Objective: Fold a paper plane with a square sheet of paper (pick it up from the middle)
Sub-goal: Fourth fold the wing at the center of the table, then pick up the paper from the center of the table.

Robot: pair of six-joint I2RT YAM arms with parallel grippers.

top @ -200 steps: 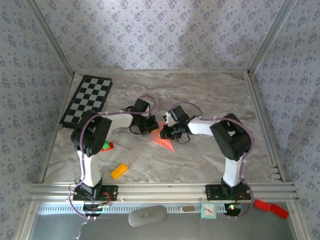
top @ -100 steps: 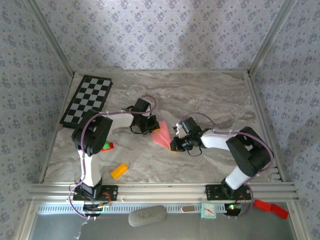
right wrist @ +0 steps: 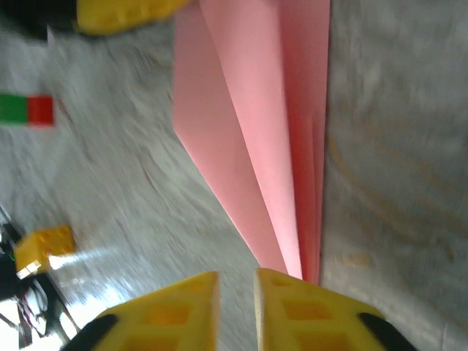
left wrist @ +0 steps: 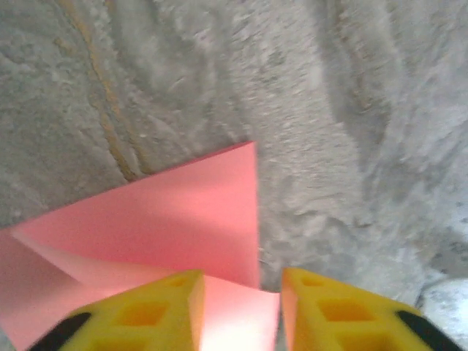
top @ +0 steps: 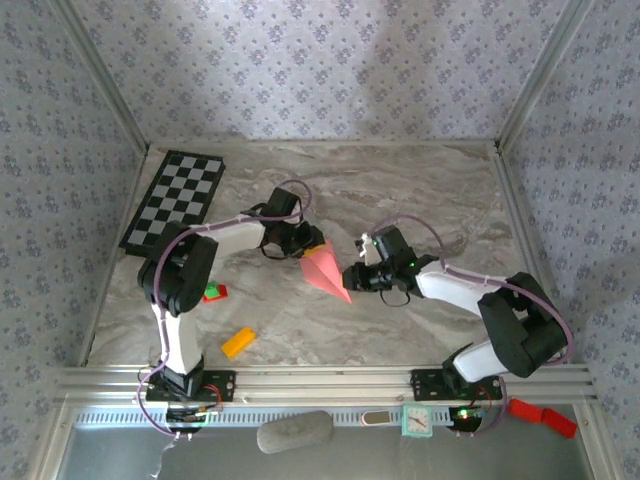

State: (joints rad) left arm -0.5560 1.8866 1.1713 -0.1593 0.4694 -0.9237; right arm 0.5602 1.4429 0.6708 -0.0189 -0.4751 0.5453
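Paper plane (top: 325, 270) looks finished, flat on the counter (top: 420, 190). Left fingers (left wrist: 164, 311) slack over its tail, right fingers (right wrist: 296, 311) slightly apart just short of its nose, nothing gripped.

Marble-look table (top: 420, 190): checkerboard mat (top: 175, 200) far-left corner, paper plane (top: 325, 270) approx centre (tip pointing near-right), red-and-green block (top: 213, 292) nr left edge, orange block (top: 238, 342) towards front.
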